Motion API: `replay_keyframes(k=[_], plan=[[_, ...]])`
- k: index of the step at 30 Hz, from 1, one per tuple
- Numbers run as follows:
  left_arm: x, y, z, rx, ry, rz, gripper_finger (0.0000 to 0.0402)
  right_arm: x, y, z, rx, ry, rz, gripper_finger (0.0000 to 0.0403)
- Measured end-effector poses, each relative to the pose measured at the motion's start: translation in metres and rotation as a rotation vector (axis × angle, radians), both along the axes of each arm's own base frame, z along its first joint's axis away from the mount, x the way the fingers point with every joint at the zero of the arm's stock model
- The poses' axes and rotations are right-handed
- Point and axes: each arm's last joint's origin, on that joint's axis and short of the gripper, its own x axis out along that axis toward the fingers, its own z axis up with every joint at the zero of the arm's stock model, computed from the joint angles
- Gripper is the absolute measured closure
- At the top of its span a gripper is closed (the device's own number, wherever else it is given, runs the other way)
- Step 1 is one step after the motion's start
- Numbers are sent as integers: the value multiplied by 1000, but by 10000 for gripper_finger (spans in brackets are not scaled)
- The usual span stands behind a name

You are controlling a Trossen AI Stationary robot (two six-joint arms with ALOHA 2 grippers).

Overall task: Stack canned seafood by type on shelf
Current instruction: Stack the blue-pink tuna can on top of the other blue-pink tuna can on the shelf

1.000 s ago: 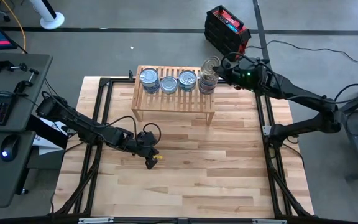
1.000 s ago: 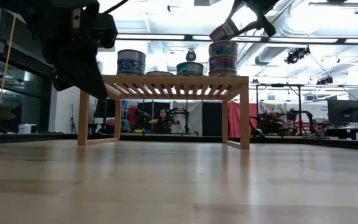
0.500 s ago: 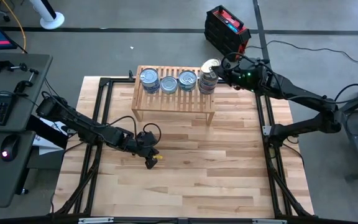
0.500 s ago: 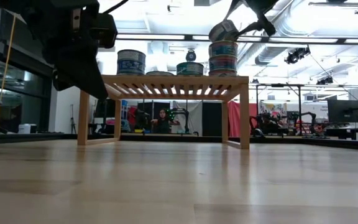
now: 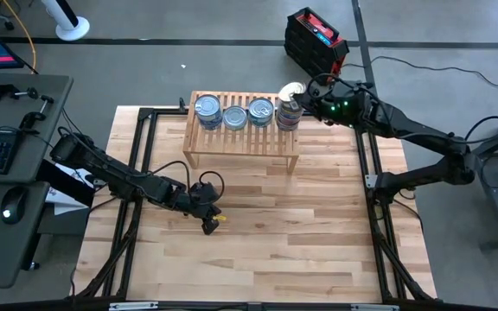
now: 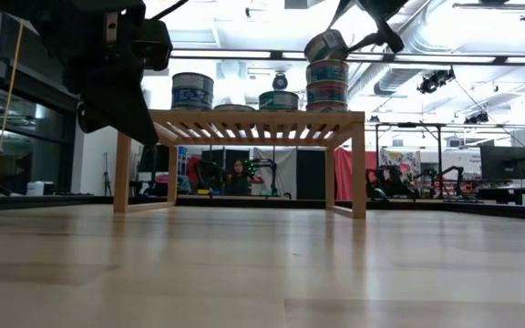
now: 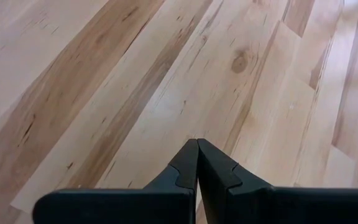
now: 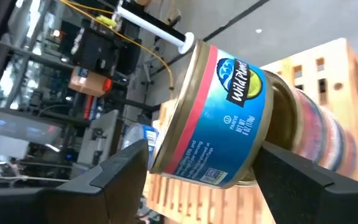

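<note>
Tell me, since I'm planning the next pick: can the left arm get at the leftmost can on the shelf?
Probably yes. The left pincer rests shut over bare table, holding nothing, and the way to the leftmost can on the shelf looks open.

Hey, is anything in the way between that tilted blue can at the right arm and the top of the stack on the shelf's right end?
Nothing visible does. The tilted can is directly over the stack at the right end of the shelf, its lower edge at or just above the top tin.
</note>
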Motion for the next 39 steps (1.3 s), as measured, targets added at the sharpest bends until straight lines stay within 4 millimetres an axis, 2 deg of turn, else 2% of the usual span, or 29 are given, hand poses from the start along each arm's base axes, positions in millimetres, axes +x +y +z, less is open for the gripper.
replay_keyframes(k=[18,27,32,39], plan=[[0,0,0,-20,-1,24,402,-4,1,-4,20,49,27,133],[0,0,0,-19,0,23,401,-5,1,10,-16,32,25,133],[0,0,0,-19,0,22,401,-8,2,7,5,93,20,133],[0,0,0,-19,0,22,401,-9,0,8,11,78,7,133]])
